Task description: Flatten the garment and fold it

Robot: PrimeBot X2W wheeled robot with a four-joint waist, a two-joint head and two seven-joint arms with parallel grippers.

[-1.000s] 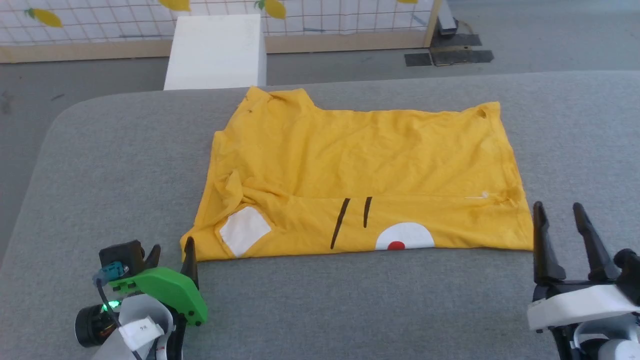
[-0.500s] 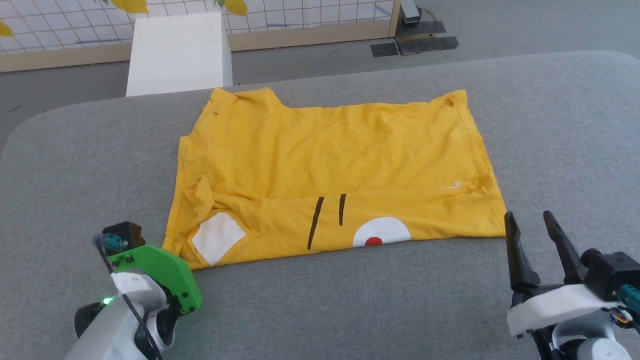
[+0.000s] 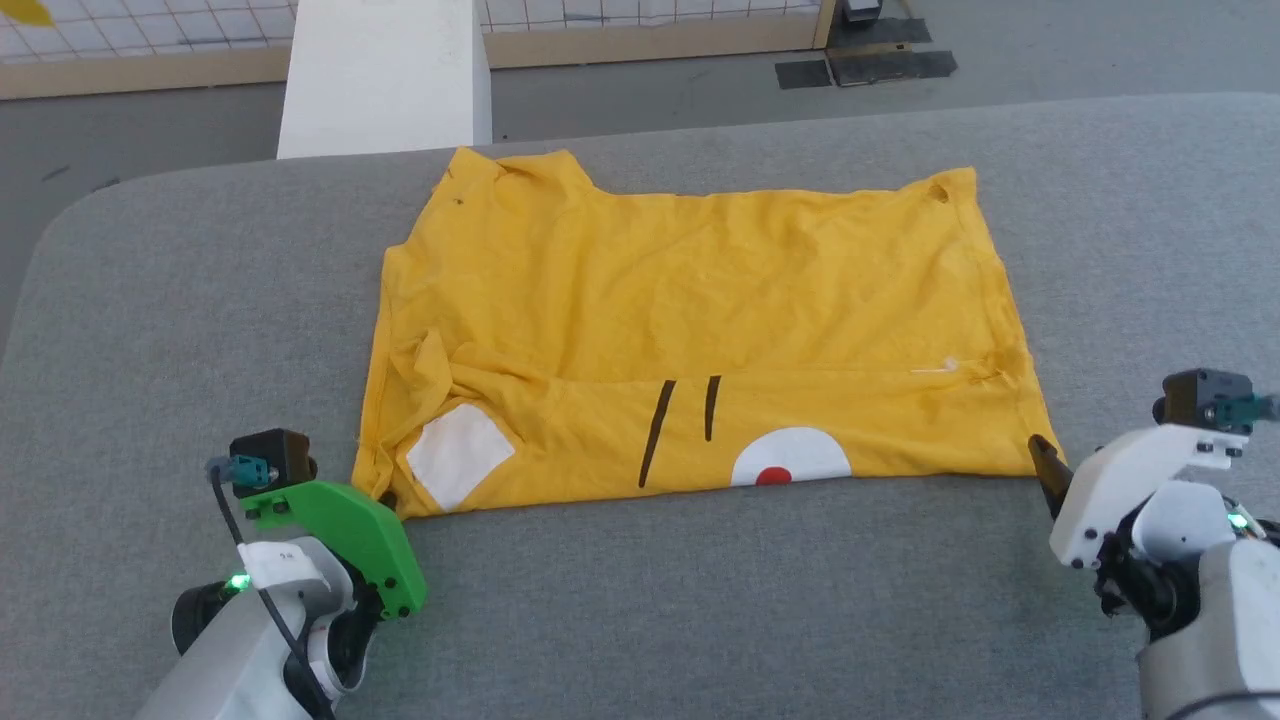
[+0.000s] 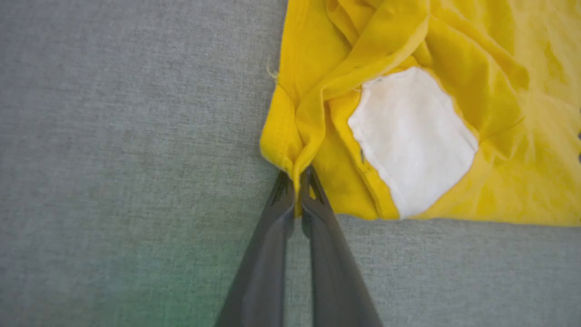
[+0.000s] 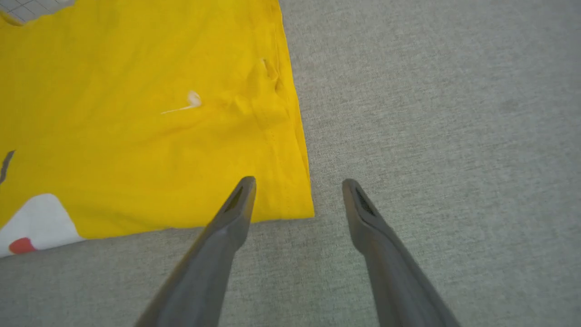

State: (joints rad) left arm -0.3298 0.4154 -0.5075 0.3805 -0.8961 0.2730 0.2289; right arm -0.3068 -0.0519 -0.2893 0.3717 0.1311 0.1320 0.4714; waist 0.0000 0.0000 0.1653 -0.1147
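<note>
Left tool pinching the T-shirt's corner, right tool open at the other near corner.
Mustard-yellow T-shirt point(image 3: 700, 300) lies spread on the middle of the grey padded bench point(image 3: 640, 600), wrinkled at its left side. Print runs along the near edge: white patch point(image 4: 411, 136), two black lines point(image 3: 680, 425), red dot point(image 3: 772, 475). Left tool point(image 4: 297, 181) is closed on the bunched near-left corner, cloth between the tips. Right tool point(image 5: 298, 184) has its jaws apart, straddling the near-right corner; contact can't be told. White box point(image 3: 385, 70) stands past the far edge.

Bare grey surface point(image 3: 700, 600) rings the garment point(image 3: 690, 300); white box point(image 3: 385, 80) behind.
</note>
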